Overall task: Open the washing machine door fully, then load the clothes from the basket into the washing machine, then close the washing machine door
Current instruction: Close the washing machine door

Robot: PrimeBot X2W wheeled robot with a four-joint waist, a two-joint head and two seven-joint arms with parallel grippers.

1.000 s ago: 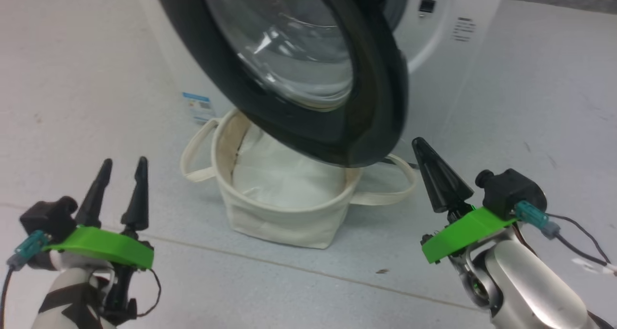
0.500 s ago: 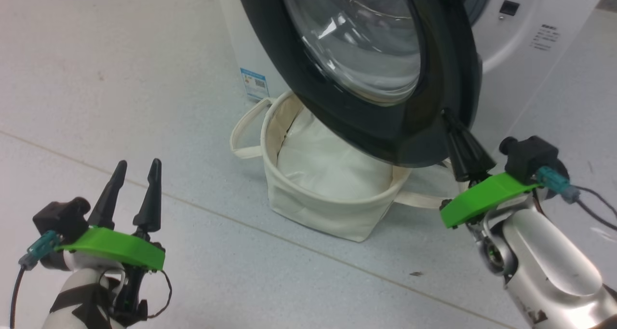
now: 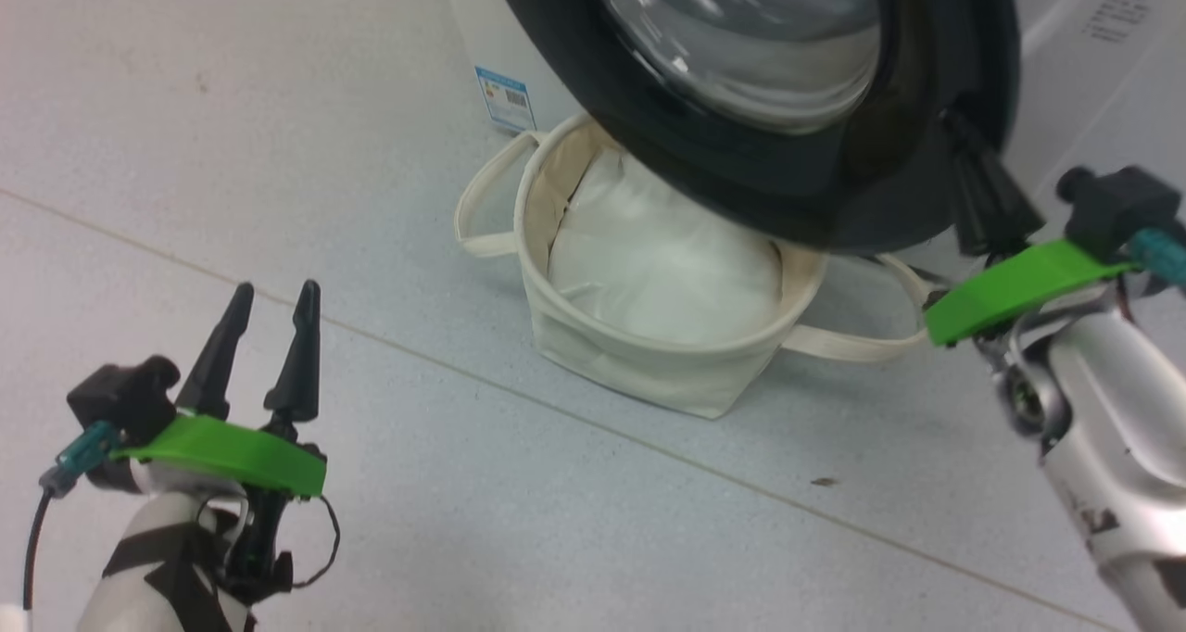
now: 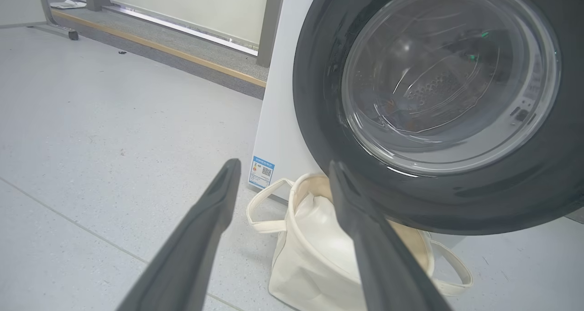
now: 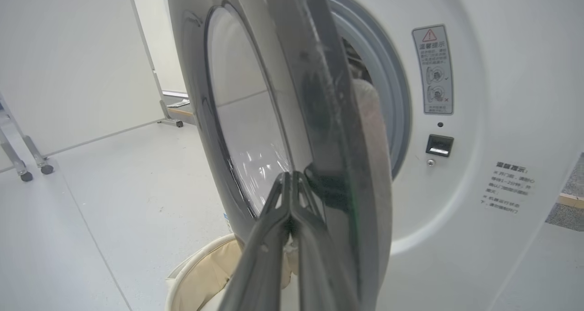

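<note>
right gripper [image 3: 956, 132], pressed together, is leaning on the washing machine door [image 3: 704, 169], probably stiff and slick, at its 4 o'clock rim, left gripper [image 3: 276, 289] hanging spread

Head view looked steeply down on door [image 3: 760, 94] and basket [image 3: 639, 368]. Left wrist view, low, faced both beyond left gripper [image 4: 283, 165]. Right wrist view sat close, door's edge just past right gripper [image 5: 290, 176].
</note>
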